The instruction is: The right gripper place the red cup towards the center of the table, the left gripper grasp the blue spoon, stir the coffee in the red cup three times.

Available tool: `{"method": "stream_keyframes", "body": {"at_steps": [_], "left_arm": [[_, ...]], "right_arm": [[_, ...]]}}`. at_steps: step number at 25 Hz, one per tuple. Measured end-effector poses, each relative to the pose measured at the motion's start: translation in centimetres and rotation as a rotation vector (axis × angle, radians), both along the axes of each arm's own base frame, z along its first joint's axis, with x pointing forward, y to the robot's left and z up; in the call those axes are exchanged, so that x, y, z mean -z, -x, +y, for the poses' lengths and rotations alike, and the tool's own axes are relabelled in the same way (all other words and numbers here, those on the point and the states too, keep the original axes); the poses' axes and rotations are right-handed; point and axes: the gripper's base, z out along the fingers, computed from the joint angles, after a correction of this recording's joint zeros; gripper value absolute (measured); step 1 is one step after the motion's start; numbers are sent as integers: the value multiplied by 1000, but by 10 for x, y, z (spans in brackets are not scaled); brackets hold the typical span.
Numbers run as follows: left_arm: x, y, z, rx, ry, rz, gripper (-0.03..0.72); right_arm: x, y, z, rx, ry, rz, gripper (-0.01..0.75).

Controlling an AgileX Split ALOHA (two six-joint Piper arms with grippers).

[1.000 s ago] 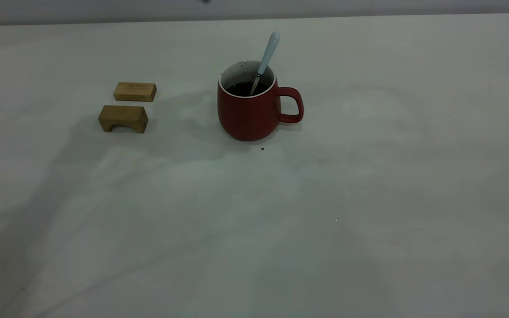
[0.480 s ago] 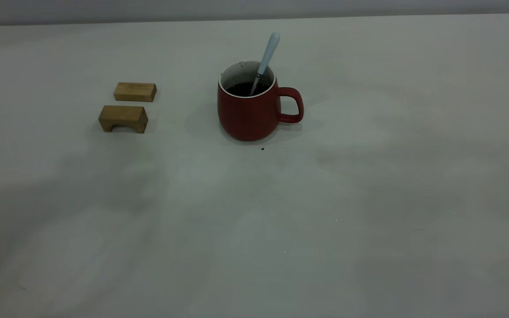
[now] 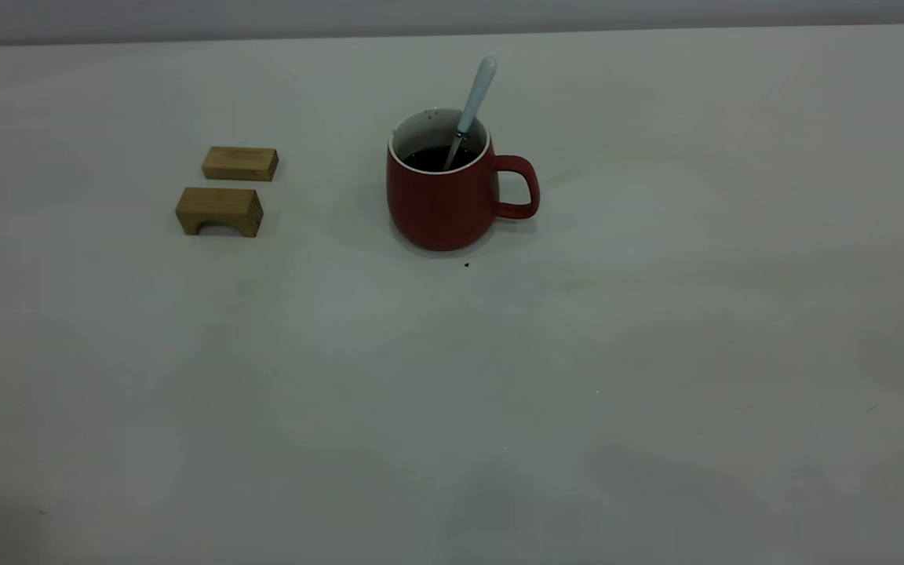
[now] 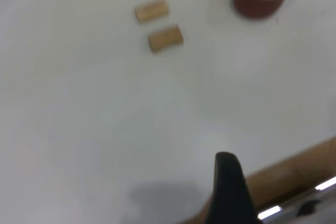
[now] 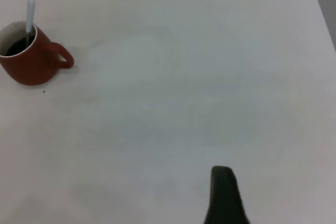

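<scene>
Cup (image 3: 442, 196) is sitting upright mid-table (image 3: 452, 377), handle facing the right arm's side. Spoon (image 3: 471, 106) is standing in the coffee (image 3: 435, 159), leaning on the rim. Two wood blocks (image 3: 230, 188) are lying well off toward the left arm's side. Left gripper (image 4: 227, 182) and right gripper (image 5: 224, 192) are hanging far from the cup, holding nothing; one finger visible each, so can't tell the opening.
</scene>
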Motion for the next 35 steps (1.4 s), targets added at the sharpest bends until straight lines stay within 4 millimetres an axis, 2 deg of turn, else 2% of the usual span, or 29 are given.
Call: {"method": "stream_keyframes", "body": {"at_steps": [6, 12, 19, 24, 35], "left_arm": [[75, 55, 14, -42, 8, 36, 571], [122, 89, 23, -183, 53, -62, 571], [127, 118, 28, -228, 69, -250, 571], [128, 119, 28, -281, 57, -254, 571], [128, 119, 28, -284, 56, -254, 571]], "right_arm": [[0, 0, 0, 0, 0, 0, 570], [0, 0, 0, 0, 0, 0, 570], [0, 0, 0, 0, 0, 0, 570], [0, 0, 0, -1, -1, 0, 570], [0, 0, 0, -1, -1, -1, 570]]}}
